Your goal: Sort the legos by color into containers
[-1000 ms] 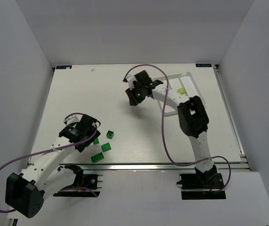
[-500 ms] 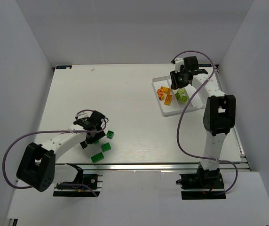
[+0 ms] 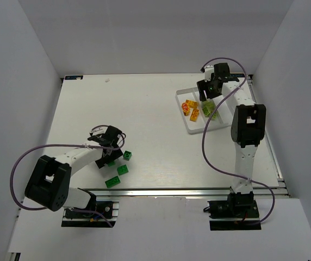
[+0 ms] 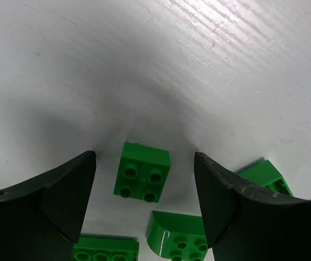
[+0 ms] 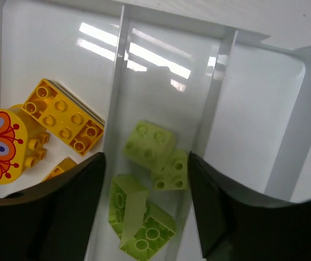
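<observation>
My left gripper [image 3: 110, 154] is open low over a group of dark green legos near the table's front left. In the left wrist view a square dark green lego [image 4: 142, 172] lies between the open fingers [image 4: 63, 196]. A rounded one [image 4: 180, 236] and two others lie beside it. My right gripper [image 3: 207, 93] is open and empty above the white tray [image 3: 184, 120]. In the right wrist view yellow legos [image 5: 63, 117] lie in the left container. Yellow-green legos [image 5: 150, 144] lie in the middle container, under the gripper [image 5: 144, 160]. The right container [image 5: 253, 119] holds nothing.
Dark green legos [image 3: 122, 169] lie loose on the table near its front rail [image 3: 199, 190]. White walls close in the left, right and back sides. A purple cable [image 3: 210, 157] hangs along each arm.
My right gripper moved from the table's middle to above the tray at the back right. My left gripper moved down, over the dark green legos.
</observation>
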`<state>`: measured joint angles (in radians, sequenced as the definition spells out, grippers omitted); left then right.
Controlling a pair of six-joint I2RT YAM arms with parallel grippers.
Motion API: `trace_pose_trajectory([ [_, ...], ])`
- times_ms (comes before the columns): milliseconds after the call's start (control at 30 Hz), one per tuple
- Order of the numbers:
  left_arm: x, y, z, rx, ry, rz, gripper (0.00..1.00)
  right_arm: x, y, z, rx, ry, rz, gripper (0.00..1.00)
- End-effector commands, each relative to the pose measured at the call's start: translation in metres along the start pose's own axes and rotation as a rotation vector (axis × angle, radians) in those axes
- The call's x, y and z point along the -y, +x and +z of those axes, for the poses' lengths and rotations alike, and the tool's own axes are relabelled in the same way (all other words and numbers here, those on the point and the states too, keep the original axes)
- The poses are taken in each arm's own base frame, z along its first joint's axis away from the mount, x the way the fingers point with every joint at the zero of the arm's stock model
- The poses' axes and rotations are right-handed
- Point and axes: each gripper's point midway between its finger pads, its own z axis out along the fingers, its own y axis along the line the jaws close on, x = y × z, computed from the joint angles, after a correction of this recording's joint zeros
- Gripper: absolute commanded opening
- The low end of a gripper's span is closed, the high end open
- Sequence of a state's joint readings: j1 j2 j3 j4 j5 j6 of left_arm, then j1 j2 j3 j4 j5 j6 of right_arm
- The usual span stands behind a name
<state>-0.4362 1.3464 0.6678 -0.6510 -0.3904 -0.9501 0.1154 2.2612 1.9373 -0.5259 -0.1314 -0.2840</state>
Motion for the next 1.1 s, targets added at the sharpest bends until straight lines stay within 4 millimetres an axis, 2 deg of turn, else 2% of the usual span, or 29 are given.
trace_pose_trajectory([
  [0,0.006,0.003,0.007,-0.026,0.018,0.011,0.81,0.009,-0.015,-0.009,0.039,0.004,-0.016,0.73],
  [33,0.009,0.002,0.007,-0.029,0.022,0.015,0.80,0.010,-0.016,-0.012,0.044,0.000,-0.008,0.77],
  [133,0.008,0.002,0.009,-0.046,0.008,0.024,0.68,0.006,-0.024,-0.028,0.083,-0.035,0.012,0.80],
  [167,0.010,0.002,0.008,-0.049,0.012,0.028,0.60,0.005,-0.034,-0.040,0.122,-0.046,0.018,0.80],
  [267,0.011,0.000,0.006,-0.052,0.018,0.046,0.44,0.000,-0.040,-0.055,0.159,-0.081,0.047,0.80],
  [300,0.012,0.001,0.004,-0.063,0.024,0.057,0.36,0.003,-0.046,-0.066,0.184,-0.078,0.056,0.80],
  [400,0.017,0.000,-0.003,-0.074,0.060,0.082,0.23,0.003,-0.052,-0.083,0.222,-0.095,0.084,0.80],
  [467,0.022,-0.003,-0.009,-0.069,0.090,0.090,0.18,0.002,-0.054,-0.092,0.238,-0.110,0.095,0.81],
  [567,0.048,-0.022,-0.028,-0.030,0.210,0.091,0.09,-0.003,-0.057,-0.103,0.263,-0.140,0.082,0.89],
  [633,0.083,-0.042,-0.052,0.006,0.369,0.105,0.04,-0.007,-0.058,-0.110,0.285,-0.178,0.047,0.89],
  [667,0.107,-0.058,-0.065,0.055,0.473,0.097,0.04,-0.009,-0.062,-0.120,0.312,-0.179,0.033,0.89],
  [700,0.131,-0.074,-0.084,0.095,0.579,0.118,0.04,-0.013,-0.055,-0.117,0.303,-0.191,0.032,0.89],
  [733,0.155,-0.072,-0.102,0.056,0.712,0.144,0.03,-0.002,-0.052,-0.122,0.321,-0.184,0.043,0.89],
  [767,0.184,-0.080,-0.111,0.083,0.815,0.166,0.03,-0.004,-0.048,-0.126,0.323,-0.196,0.051,0.86],
  [800,0.215,-0.081,-0.140,0.060,0.976,0.210,0.02,-0.008,-0.047,-0.132,0.337,-0.247,0.073,0.65],
  [833,0.232,-0.085,-0.149,0.054,1.049,0.230,0.01,-0.001,-0.046,-0.137,0.348,-0.248,0.103,0.31],
  [867,0.261,-0.080,-0.140,0.015,1.118,0.238,0.00,-0.001,-0.045,-0.139,0.348,-0.255,0.139,0.00],
  [900,0.284,-0.077,-0.150,-0.013,1.218,0.255,0.00,0.003,-0.042,-0.142,0.352,-0.271,0.168,0.00],
  [933,0.308,-0.085,-0.176,-0.038,1.352,0.289,0.00,0.002,-0.045,-0.151,0.379,-0.304,0.178,0.00],
  [967,0.337,-0.066,-0.156,-0.116,1.381,0.301,0.00,0.006,-0.046,-0.157,0.397,-0.302,0.195,0.00],
  [1000,0.356,-0.063,-0.157,-0.134,1.417,0.318,0.00,0.004,-0.042,-0.157,0.403,-0.321,0.205,0.00],
  [1033,0.384,-0.082,-0.190,-0.090,1.521,0.353,0.00,0.004,-0.046,-0.169,0.433,-0.311,0.204,0.00],
  [1067,0.409,-0.059,-0.162,-0.165,1.511,0.360,0.00,0.009,-0.051,-0.176,0.469,-0.289,0.189,0.00],
])
